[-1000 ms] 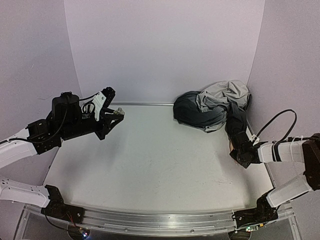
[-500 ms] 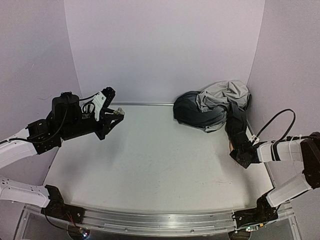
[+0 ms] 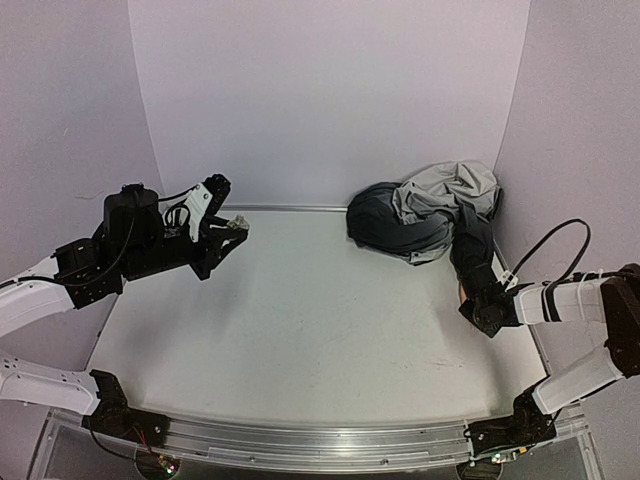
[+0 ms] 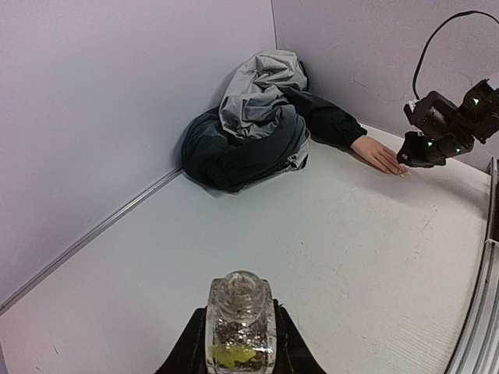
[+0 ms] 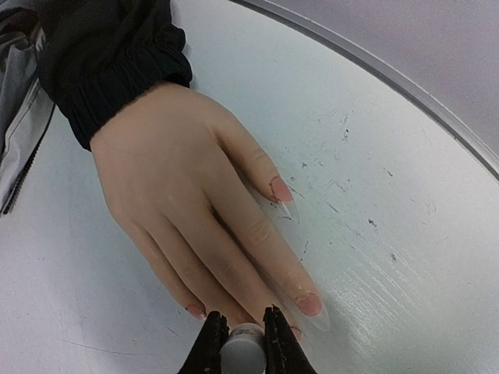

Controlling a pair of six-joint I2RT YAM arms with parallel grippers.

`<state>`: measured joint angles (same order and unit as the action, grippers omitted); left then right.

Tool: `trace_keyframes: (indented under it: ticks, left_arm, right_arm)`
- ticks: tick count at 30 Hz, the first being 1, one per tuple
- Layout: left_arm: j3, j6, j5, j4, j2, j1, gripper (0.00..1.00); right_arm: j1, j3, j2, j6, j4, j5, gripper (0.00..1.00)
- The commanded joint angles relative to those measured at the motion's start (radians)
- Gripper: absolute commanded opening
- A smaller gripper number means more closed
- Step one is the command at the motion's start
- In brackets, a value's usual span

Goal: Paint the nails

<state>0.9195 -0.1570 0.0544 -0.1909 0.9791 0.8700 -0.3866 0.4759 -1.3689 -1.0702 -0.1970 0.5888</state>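
Note:
A pale peach mannequin hand (image 5: 171, 171) lies flat on the table, coming out of a dark sleeve cuff (image 5: 109, 70). Its nails (image 5: 281, 189) are long and pinkish with clear tips. My right gripper (image 5: 243, 323) is shut on a white cap (image 5: 243, 352) and holds it right over the middle fingertips; whatever hangs below the cap is hidden. In the top view the right gripper (image 3: 478, 305) is at the hand by the right wall. My left gripper (image 4: 240, 343) is shut on a small clear uncapped bottle (image 4: 240, 315), held in the air at the far left (image 3: 236, 224).
A crumpled grey and dark jacket (image 3: 425, 215) lies in the back right corner, its sleeve running to the hand. A metal rail (image 3: 300, 445) runs along the near table edge. Walls close in the left, back and right sides.
The right gripper has shifted very slightly at the fingertips. The left arm and bottle have not moved.

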Motion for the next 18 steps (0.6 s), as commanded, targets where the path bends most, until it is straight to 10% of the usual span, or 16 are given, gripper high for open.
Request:
trace_keyframes:
  ticks: [1, 18]
  left_arm:
    - [0.006, 0.006, -0.008, 0.046, -0.024, -0.004, 0.00]
    - [0.007, 0.008, -0.014, 0.045, -0.023, -0.004, 0.00]
  right_arm:
    - [0.006, 0.026, 0.007, -0.007, 0.055, 0.014, 0.00]
    - [0.005, 0.018, 0.030, -0.020, 0.095, -0.010, 0.00]
